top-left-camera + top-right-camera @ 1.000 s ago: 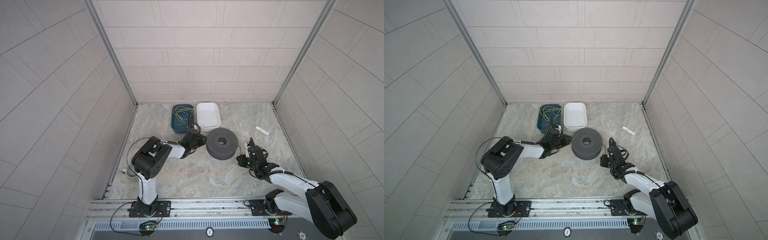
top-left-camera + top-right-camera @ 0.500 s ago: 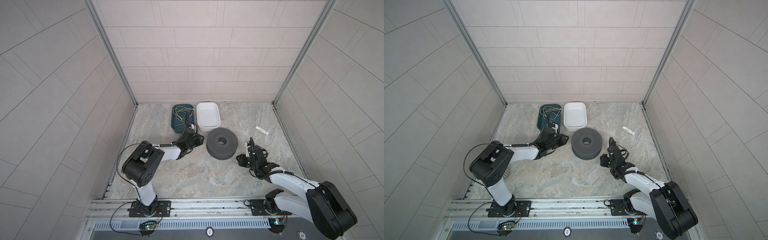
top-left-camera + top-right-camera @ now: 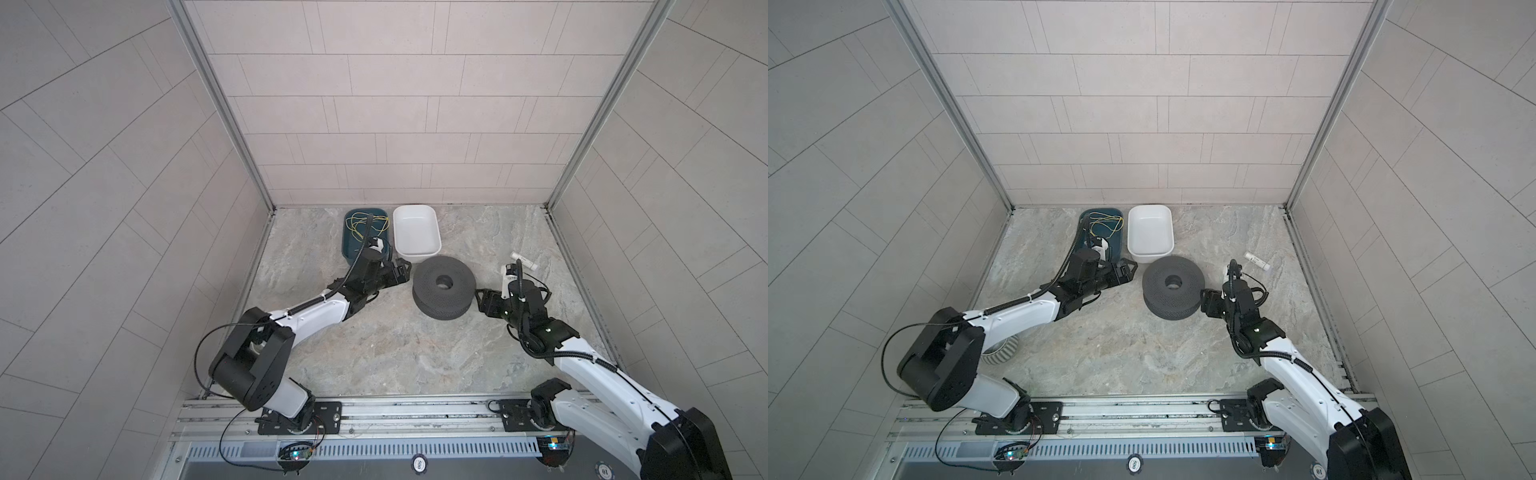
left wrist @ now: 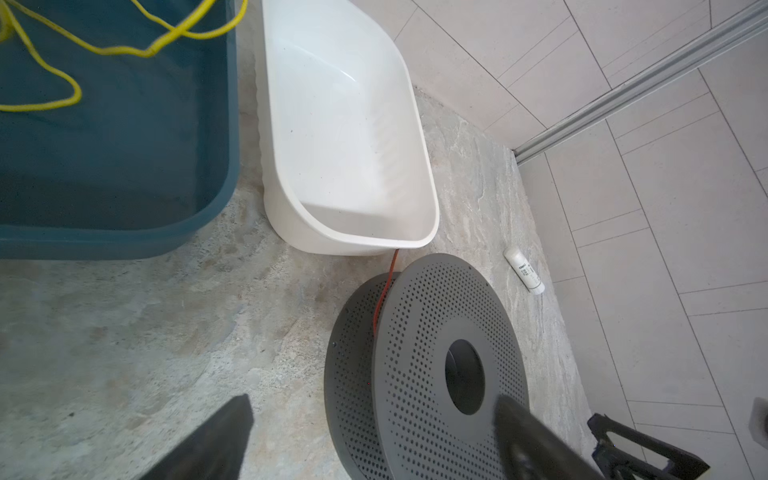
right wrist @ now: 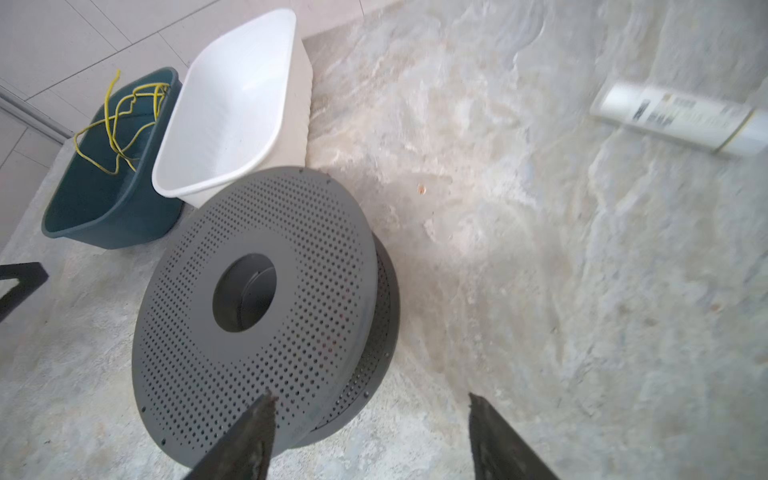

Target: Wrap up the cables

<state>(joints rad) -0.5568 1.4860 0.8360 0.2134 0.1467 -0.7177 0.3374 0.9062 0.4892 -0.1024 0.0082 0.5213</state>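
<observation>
Red-orange cable [image 4: 385, 291] (on spool [image 4: 419, 316]) beyond jaws

Wire [image 4: 385, 286]: only a short stretch shows, the rest hidden between spool [image 4: 415, 324] flanges. Bin [image 4: 104, 243] cut by frame edge. Tube [image 5: 673, 118] blurred, clipped. Striped object [image 3: 1003, 353] half under left arm.

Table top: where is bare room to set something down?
Free: the wide patch between grey spool and front rail; also between white bin and white tube. Crowded: teal bin, white bin, spool, left gripper, right gripper.
</observation>
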